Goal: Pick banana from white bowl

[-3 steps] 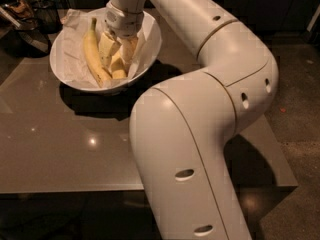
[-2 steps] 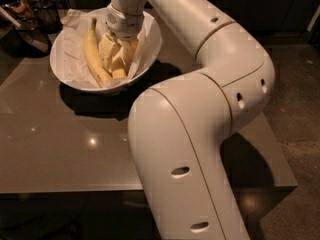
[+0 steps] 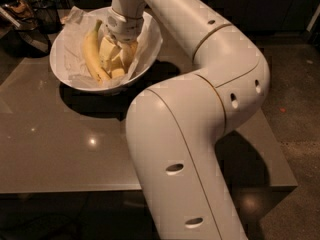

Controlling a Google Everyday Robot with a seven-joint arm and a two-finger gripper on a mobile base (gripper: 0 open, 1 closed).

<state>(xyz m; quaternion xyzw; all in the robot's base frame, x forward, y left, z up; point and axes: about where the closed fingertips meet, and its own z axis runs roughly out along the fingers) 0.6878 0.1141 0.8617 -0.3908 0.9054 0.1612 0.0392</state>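
The white bowl (image 3: 64,64) stands at the table's far left, lined with crumpled white paper. A slim yellow banana (image 3: 90,51) with a greenish stem lies in its left half, stem pointing away. My gripper (image 3: 117,59) reaches straight down into the middle of the bowl, just right of that banana and close against it. A second yellow piece (image 3: 132,51) shows at the gripper's right side, mostly hidden by it. I cannot tell whether the gripper touches either fruit.
The bowl sits on a glossy grey-brown table (image 3: 60,154). My large white arm (image 3: 200,114) arches over the table's right half and hides it. Dark clutter (image 3: 30,9) stands past the far left edge. Dark floor (image 3: 295,119) lies to the right.
The gripper stays down in the bowl beside the banana. The near links of the arm have shifted slightly. The left banana's stem end has tipped slightly to the right, and the bowl has not moved.
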